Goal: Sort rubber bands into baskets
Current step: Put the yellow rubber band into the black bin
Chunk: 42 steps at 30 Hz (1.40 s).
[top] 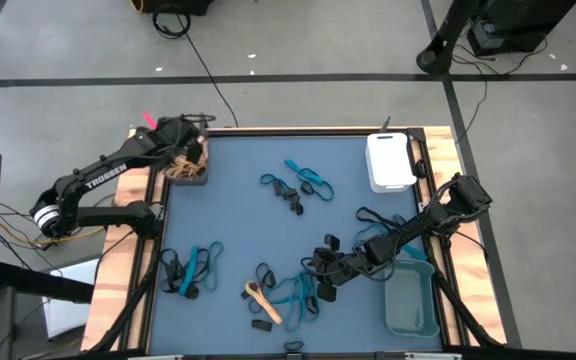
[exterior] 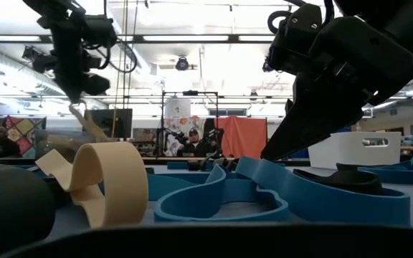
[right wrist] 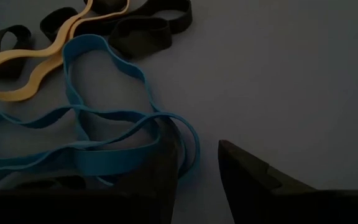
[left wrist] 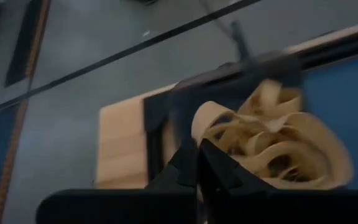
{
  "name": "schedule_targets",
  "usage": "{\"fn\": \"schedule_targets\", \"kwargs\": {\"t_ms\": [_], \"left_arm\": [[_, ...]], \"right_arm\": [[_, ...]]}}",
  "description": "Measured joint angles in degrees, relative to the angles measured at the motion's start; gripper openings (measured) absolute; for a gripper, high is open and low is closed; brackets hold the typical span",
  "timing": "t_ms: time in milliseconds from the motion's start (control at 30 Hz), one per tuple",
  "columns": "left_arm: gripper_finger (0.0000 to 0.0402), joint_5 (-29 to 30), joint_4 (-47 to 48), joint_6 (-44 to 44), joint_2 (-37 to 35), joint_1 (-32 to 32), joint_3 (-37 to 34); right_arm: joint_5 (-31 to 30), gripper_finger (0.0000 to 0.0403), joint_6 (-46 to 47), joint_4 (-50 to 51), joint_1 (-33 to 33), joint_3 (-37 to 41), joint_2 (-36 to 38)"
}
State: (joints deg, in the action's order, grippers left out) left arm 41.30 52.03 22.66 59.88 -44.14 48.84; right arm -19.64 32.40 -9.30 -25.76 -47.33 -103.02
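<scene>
Tan band (exterior: pixel 102 183) lies nearest; your left gripper (top: pixel 196 152), closed, hovers over the dark basket (top: pixel 187 171); right gripper (top: pixel 336 266), part-open, must pinch blue bands (right wrist: pixel 98 140).

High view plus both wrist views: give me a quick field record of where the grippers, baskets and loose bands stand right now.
left gripper: shut, over the dark basket at the table's far left corner
dark basket contents: a pile of tan bands
right gripper: just above the mat beside the blue bands, fingers part-open
white basket: far right corner
grey-teal basket: near right edge
loose bands: blue, black and a tan band scattered across the mat
</scene>
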Motion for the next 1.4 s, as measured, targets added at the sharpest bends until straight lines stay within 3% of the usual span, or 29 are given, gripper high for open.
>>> {"fn": "schedule_targets", "kwargs": {"t_ms": [133, 300, 400, 500, 700, 833, 1200, 1400], "left_arm": [[0.0006, -0.21, 6.17, 3.13, 0.0, 0.0, 0.02], [0.0006, -11.54, 13.64, 3.03, 0.13, 0.03, 0.02], [0.0006, -13.18, 16.7, 3.29, 0.15, 0.0, 0.02], [0.0008, -13.96, 16.94, 3.33, 0.14, 0.0, 0.02], [0.0027, -12.74, 8.61, -1.22, 0.15, 0.0, 0.02], [0.0057, -12.68, 4.56, -1.3, 0.15, 0.0, 0.02], [0.0184, -12.86, 4.59, 0.34, 0.15, 0.03, 0.02], [0.0193, -25.43, 3.22, -0.79, 0.15, 5.71, -0.13]], "right_arm": [[-0.02, 0.0128, 0.0, -0.02, 0.0, 0.0, 0.0], [-0.02, 0.0128, 0.0, -0.02, 0.0, 0.0, 0.0], [-0.02, 0.0128, 0.02, -0.04, 0.0, 0.0, 0.0], [-0.04, 0.0128, 0.02, -0.04, 0.0, 0.0, 0.0], [-0.28, 0.0128, 0.39, -0.04, 0.0, 0.0, 0.0], [-0.28, 0.0128, 0.41, -0.04, 0.0, 0.0, 0.0], [-0.64, 0.0128, -0.2, -0.05, 0.07, 0.0, 0.0], [-1.76, 0.0127, -1.87, -0.06, 0.42, 0.0, 0.0]]}}
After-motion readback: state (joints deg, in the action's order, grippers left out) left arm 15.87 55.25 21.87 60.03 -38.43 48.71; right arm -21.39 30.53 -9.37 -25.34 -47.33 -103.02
